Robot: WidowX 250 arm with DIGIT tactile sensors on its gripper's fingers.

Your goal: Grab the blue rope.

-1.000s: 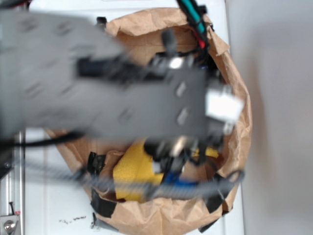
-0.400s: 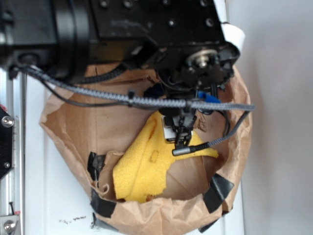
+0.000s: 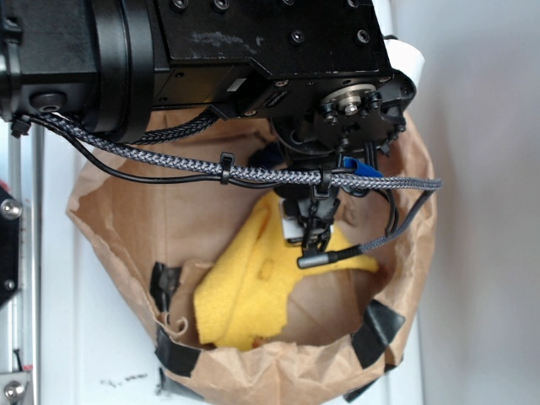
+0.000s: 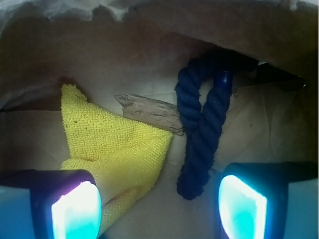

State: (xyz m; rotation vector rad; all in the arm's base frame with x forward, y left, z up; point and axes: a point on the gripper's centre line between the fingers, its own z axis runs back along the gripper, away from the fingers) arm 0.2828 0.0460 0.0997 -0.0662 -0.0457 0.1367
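The blue rope (image 4: 202, 134), a dark navy twisted loop, lies on the brown paper floor in the wrist view, running away from me. Its near end rests between my fingers, close to the right one. My gripper (image 4: 158, 209) is open; both lit pads stand wide apart with nothing held between them. The left pad (image 4: 75, 206) hangs over a fold of the yellow cloth (image 4: 114, 139). In the exterior view the black arm (image 3: 253, 51) covers the rope, so I cannot make it out there.
A crumpled brown paper bag (image 3: 126, 219) rings the work area, held by black tape (image 3: 375, 329). The yellow cloth (image 3: 245, 287) lies low in the bag. A grey braided cable (image 3: 253, 173) crosses beneath the arm. A small piece of wood (image 4: 149, 110) lies left of the rope.
The arm has swung from the bag's lower middle toward its upper part and is no longer blurred. Over the last half second it has barely shifted.
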